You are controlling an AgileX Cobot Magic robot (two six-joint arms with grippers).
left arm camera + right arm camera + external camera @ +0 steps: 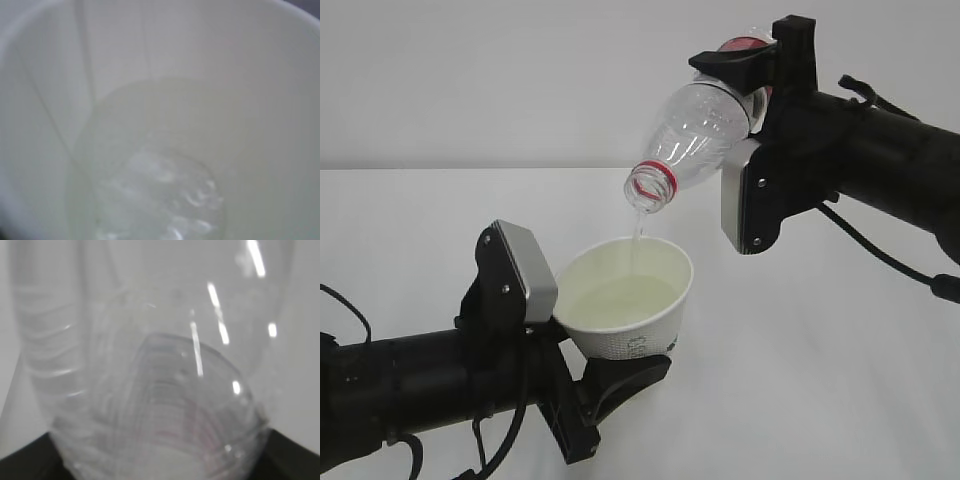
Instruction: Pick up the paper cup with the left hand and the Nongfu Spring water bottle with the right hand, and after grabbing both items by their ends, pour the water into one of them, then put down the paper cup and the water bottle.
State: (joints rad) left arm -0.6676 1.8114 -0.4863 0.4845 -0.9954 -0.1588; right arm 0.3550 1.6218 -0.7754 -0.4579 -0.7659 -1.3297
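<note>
My left gripper [588, 330] is shut on the paper cup [645, 338], holding it upright just above the table, the grey-faced wrist camera on its left and a black finger across its near side. Pale water [620, 300] lies in the cup. My right gripper [745, 125] is shut on the Nongfu Spring water bottle [705, 120], which is tilted neck-down over the cup. A thin stream [638, 232] runs from its red-ringed mouth into the cup. The left wrist view is filled by the cup's inside [225, 75] and rippling water [160, 190]. The clear bottle [150, 365] fills the right wrist view.
The white table [820, 380] spreads under both arms, with a plain white wall behind it. Black cables [880, 250] hang from the right arm, and more loop under the left arm at the lower left.
</note>
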